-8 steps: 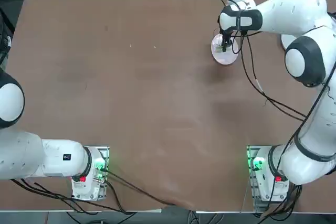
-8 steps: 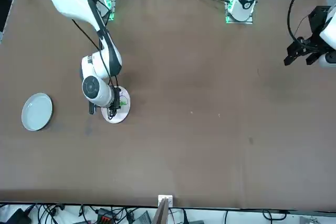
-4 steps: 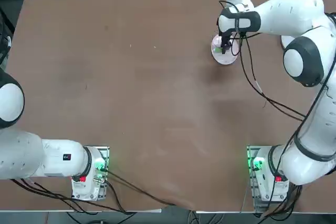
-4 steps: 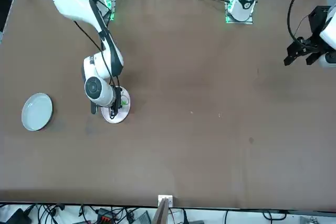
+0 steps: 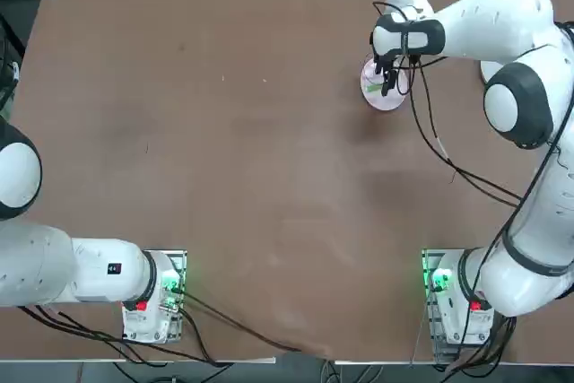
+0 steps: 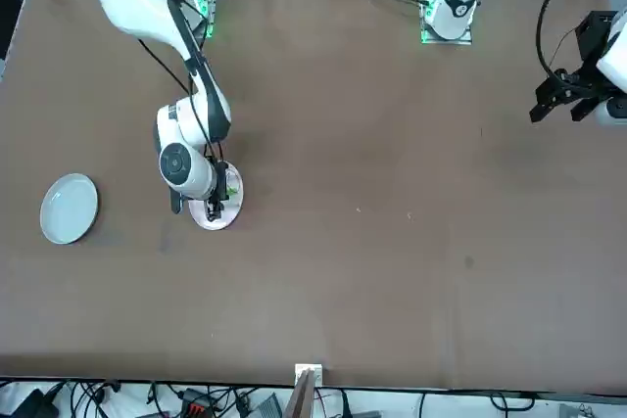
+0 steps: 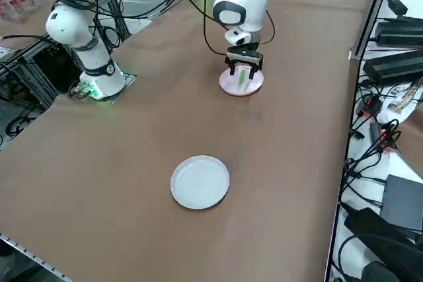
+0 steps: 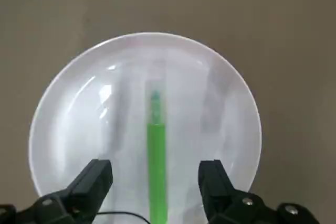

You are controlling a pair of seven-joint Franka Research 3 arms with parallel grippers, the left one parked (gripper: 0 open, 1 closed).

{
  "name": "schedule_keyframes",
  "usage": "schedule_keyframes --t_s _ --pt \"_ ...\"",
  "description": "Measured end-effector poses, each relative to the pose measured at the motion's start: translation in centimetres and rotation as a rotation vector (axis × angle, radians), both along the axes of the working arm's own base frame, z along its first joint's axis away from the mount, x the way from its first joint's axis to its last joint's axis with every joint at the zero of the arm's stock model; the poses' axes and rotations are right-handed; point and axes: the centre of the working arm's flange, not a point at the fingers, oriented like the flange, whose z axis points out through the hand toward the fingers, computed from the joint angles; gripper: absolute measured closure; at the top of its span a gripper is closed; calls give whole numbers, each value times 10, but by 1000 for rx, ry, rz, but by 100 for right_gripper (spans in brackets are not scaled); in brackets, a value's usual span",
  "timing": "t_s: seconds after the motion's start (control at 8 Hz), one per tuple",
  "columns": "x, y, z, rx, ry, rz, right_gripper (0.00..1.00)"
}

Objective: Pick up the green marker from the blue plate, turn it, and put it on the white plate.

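My gripper (image 8: 156,174) is hanging open astride the green marker (image 8: 156,150) lying on the white plate (image 8: 63,114); lifting crookedly risks nudging it off.

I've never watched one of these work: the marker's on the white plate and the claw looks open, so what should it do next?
Probably lift straight up and away. The green marker lies flat on the white plate, and the right gripper hangs open just above it, a finger either side, gripping nothing, so the placing looks done.

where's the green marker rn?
The green marker lies on the white plate, between the open right tool's fingers; the blue plate sits apart.
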Motion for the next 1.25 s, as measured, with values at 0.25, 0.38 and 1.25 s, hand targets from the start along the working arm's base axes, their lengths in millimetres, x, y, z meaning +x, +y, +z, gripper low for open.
schedule_keyframes --t_s 0.25,0.38,1.25 --pt "9 -9 35 20 -24 86 0" --pt "14 -16 62 32 -38 146 0" --pt "63 -139 240 82 -115 740 0"
